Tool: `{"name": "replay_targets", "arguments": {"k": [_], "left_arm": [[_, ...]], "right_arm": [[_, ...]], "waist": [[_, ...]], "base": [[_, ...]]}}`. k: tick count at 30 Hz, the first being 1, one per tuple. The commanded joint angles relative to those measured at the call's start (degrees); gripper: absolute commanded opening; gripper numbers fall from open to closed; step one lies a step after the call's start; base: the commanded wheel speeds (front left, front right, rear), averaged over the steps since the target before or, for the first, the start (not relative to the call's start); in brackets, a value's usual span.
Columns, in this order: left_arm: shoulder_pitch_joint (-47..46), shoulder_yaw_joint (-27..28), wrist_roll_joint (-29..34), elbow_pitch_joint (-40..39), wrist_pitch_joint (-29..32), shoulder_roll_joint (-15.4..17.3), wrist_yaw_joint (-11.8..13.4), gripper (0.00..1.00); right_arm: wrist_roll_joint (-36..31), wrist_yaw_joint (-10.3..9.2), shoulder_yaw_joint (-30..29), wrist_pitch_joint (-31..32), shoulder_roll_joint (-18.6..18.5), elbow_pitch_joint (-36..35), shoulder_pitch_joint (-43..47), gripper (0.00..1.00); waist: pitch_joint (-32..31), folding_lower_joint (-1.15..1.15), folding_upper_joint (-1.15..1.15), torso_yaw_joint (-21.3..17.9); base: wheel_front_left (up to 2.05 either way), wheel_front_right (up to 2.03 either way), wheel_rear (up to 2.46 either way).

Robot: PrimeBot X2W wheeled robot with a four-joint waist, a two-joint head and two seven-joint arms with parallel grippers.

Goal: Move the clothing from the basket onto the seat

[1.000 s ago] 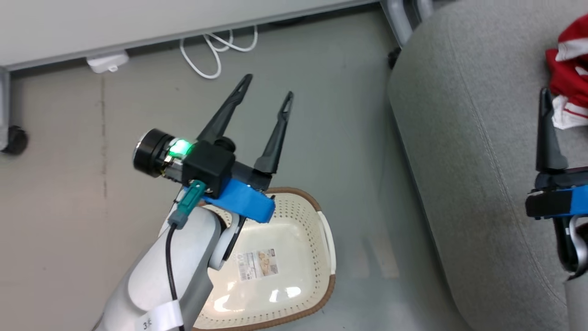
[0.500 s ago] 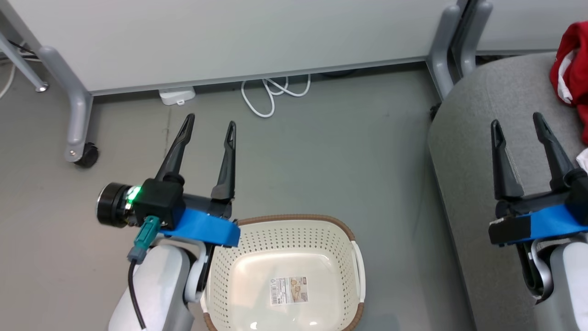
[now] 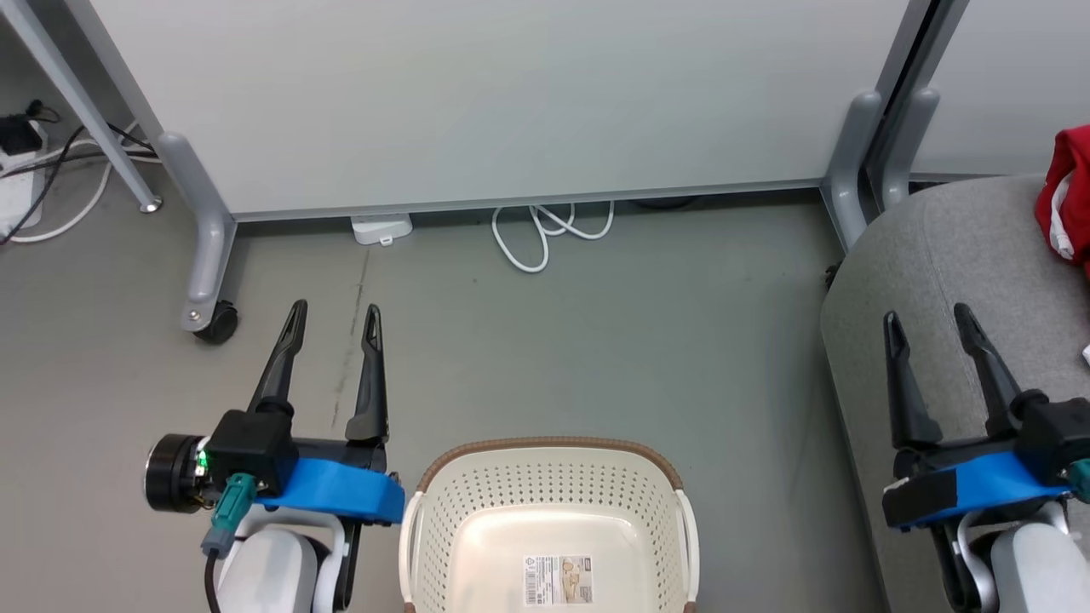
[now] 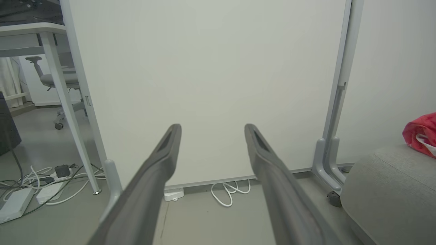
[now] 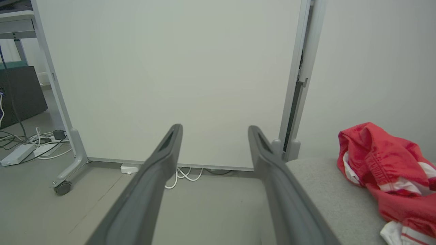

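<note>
Two sets of jaws stand spread, holding nothing: the left gripper (image 3: 335,308) beside the cream-white perforated plastic basket (image 3: 545,485) on the grey floor (image 3: 681,340), the right gripper (image 3: 926,312) over the light grey fabric seat (image 3: 937,255), where red white-trimmed clothing (image 3: 1075,170) lies farther back.

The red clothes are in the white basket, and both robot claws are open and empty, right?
No. The red clothes lie on the grey seat, as the right wrist view shows; the basket, in the head view, holds none. The left gripper and right gripper are indeed open and empty.
</note>
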Motion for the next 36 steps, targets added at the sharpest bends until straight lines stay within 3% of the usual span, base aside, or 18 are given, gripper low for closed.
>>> {"name": "replay_targets", "arguments": {"k": [1, 11, 36], "left_arm": [[1.4, 1.0, 0.6, -0.3, -0.2, -0.4, -0.6, 1.0], [5.3, 3.2, 2.0, 0.4, -0.2, -1.3, -2.4, 1.0], [8.6, 4.7, 1.9, 2.6, -0.2, -2.0, -4.0, 1.0]], "right_arm": [[0.1, 0.01, 0.1, -0.2, 0.8, 0.3, 1.9, 1.0], [1.1, 0.01, -0.6, -0.2, 2.8, 1.2, 5.9, 1.0], [1.4, 0.01, -2.9, -0.2, 5.3, 2.7, 9.9, 1.0]], "waist": [[-1.0, 0.01, 0.0, 0.7], [-3.4, 0.01, 0.0, 1.5], [-5.9, 0.01, 0.0, 0.8]], "base": [[0.0, 0.0, 0.0], [0.0, 0.0, 0.0], [0.0, 0.0, 0.0]]}}
